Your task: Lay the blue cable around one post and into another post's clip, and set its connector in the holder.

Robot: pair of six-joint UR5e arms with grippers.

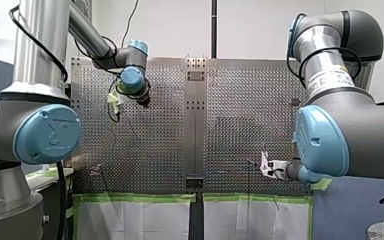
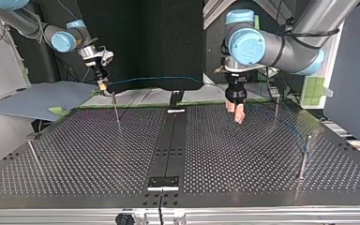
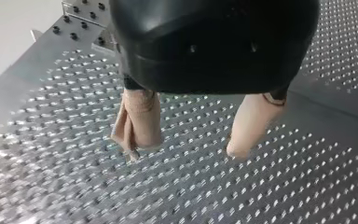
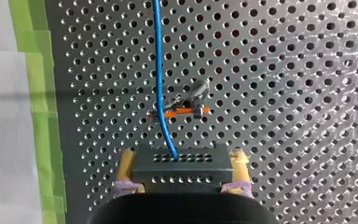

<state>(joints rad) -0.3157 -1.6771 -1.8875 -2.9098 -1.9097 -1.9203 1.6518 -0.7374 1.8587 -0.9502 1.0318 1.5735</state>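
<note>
The thin blue cable comes out from between the yellow-padded fingers of my right gripper, which holds the cable's wide dark connector. Just ahead of the fingers stands a post's clip with an orange part, and the cable passes beside it. At the top view's left, my right gripper hangs over a thin post, and the cable stretches from it toward the view's right. My left gripper hovers open above bare plate, with nothing between its beige pads. It is right of centre in the top view.
More thin posts stand on the perforated table: one at the top view's left and two at its right. A dark plate sits on the centre strip near the front edge. Green tape lines the table's edge.
</note>
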